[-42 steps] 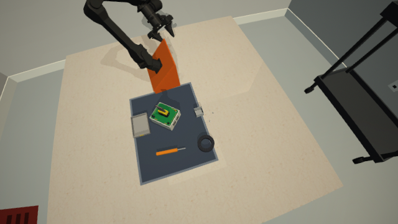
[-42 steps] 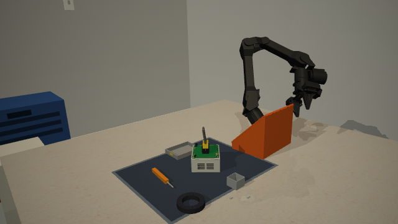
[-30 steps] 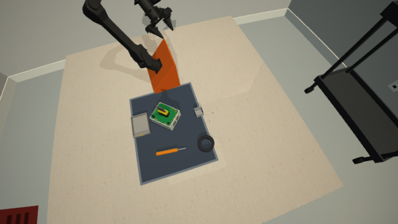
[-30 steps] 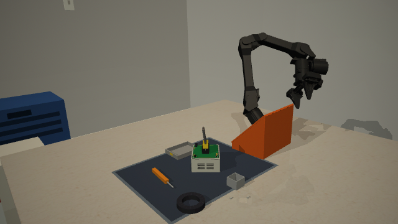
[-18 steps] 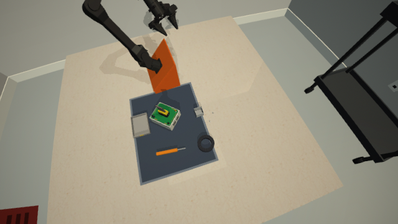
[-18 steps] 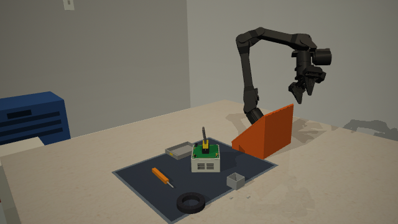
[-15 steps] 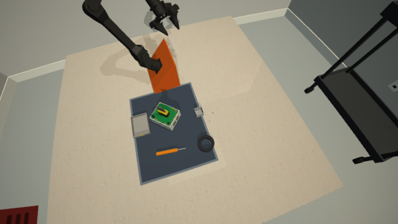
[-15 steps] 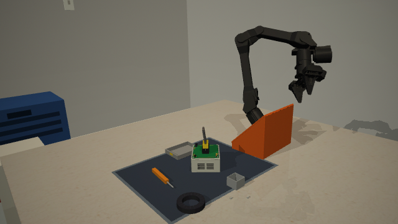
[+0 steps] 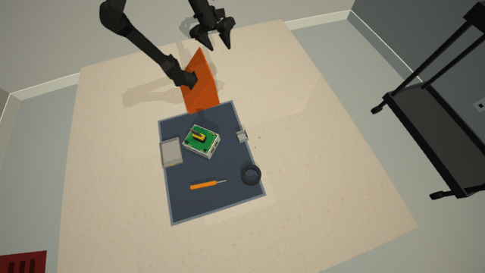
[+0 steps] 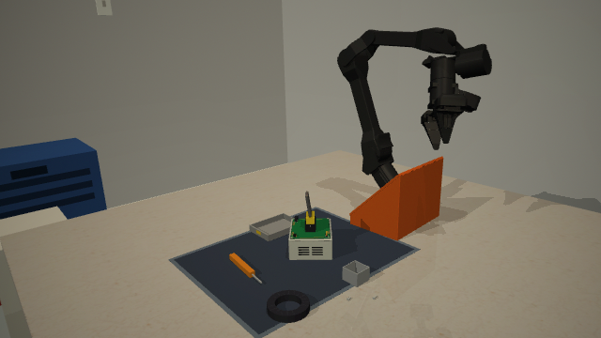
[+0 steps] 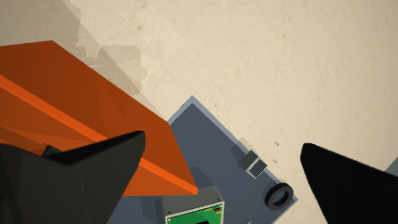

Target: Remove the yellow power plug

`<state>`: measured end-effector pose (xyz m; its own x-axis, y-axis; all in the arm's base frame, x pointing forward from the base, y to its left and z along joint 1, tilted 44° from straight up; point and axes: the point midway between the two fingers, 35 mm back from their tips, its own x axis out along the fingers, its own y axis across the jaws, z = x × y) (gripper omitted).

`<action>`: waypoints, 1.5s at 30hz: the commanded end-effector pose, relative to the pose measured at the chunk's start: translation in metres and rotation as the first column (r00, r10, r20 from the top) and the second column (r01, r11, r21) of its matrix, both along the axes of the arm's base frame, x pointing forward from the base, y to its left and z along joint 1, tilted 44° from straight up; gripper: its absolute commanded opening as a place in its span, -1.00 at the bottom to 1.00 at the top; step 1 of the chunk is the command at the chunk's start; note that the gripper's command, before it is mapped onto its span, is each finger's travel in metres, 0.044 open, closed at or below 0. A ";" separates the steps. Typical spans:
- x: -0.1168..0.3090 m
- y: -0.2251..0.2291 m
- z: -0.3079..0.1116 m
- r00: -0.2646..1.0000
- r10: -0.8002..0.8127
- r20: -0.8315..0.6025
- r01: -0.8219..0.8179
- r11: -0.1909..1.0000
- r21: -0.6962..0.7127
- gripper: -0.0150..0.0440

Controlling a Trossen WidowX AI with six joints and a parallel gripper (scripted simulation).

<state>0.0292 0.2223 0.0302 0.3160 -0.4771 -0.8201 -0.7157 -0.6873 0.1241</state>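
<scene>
The yellow power plug (image 9: 198,137) (image 10: 310,217) sits upright in its black socket (image 10: 310,227) on the green circuit board (image 9: 196,147) (image 10: 324,228) (image 11: 185,218), with a grey cable standing up from it. The board tops a pale box. The grey tray (image 9: 171,152) (image 10: 274,228) is beside the box, at the left edge of the mat in the top view, and looks empty. My gripper (image 9: 220,49) (image 10: 441,145) (image 11: 222,145) is open and empty, high above the table behind the orange block, well away from the plug. The plug is out of the wrist view.
An orange wedge-shaped block (image 9: 202,91) (image 10: 418,202) (image 11: 100,95) stands between my gripper and the dark mat (image 9: 212,205) (image 10: 211,263) (image 11: 200,145). An orange screwdriver (image 9: 203,185) (image 10: 241,265), a black ring (image 9: 242,174) (image 10: 287,316) and a small grey box (image 9: 242,136) (image 10: 356,274) are also there.
</scene>
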 end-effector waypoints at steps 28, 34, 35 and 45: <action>0.092 -0.021 0.015 0.994 -0.096 -0.060 0.093 0.994 -0.048 0.97; 0.148 -0.057 0.029 0.986 -0.129 -0.104 0.118 0.987 -0.109 0.97; 0.157 -0.067 0.032 0.983 -0.148 -0.108 0.135 0.984 -0.119 0.97; 0.223 -0.172 0.060 0.945 -0.216 -0.244 0.154 0.956 -0.251 0.97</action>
<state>0.2408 0.0748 0.0814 0.0220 -0.6738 -0.7386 -0.7613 -0.4901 0.4245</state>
